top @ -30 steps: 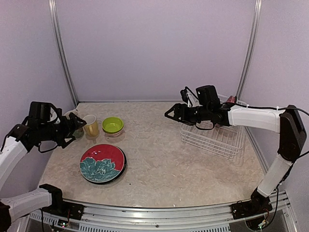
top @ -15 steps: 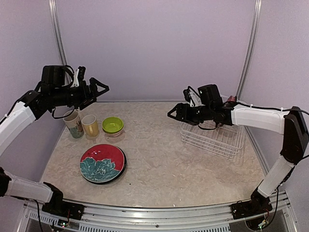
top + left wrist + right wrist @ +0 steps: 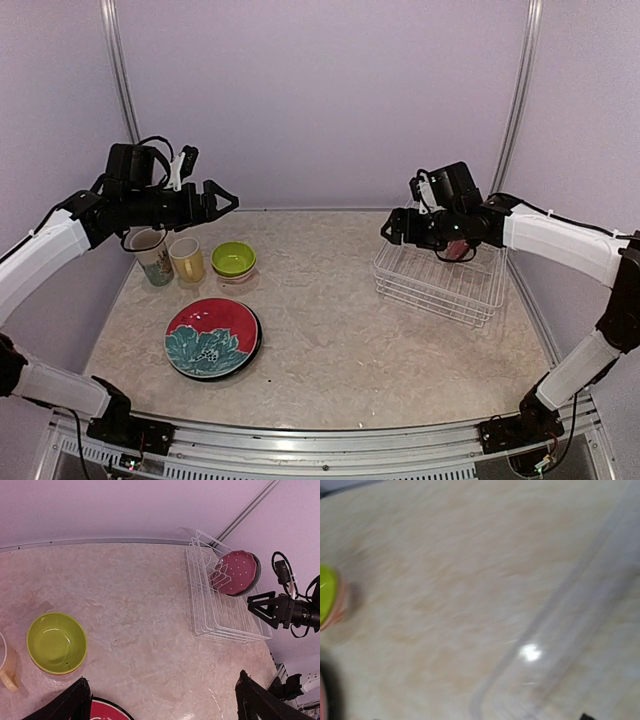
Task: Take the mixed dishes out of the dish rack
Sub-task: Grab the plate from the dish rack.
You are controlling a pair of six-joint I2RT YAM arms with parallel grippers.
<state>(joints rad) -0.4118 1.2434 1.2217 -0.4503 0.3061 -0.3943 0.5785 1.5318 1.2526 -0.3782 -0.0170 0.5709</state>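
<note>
Overhead, the left gripper is seen spread open and empty, raised above the cream patterned mug and yellow cup. The right gripper, also parted and empty, is held at the left edge of the white wire dish rack. The left wrist view shows the pink dotted plate and dark plate upright at the rack's far end. Bare marbled tabletop is seen between rack and lime-green bowl.

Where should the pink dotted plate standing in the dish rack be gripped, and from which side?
Grip the top rim of the pink dotted plate, coming down from above. It stands on edge in the far slots of the dish rack, so only its upper edge is free. Wires flank its lower part, and the dark plate sits close behind it.
</note>
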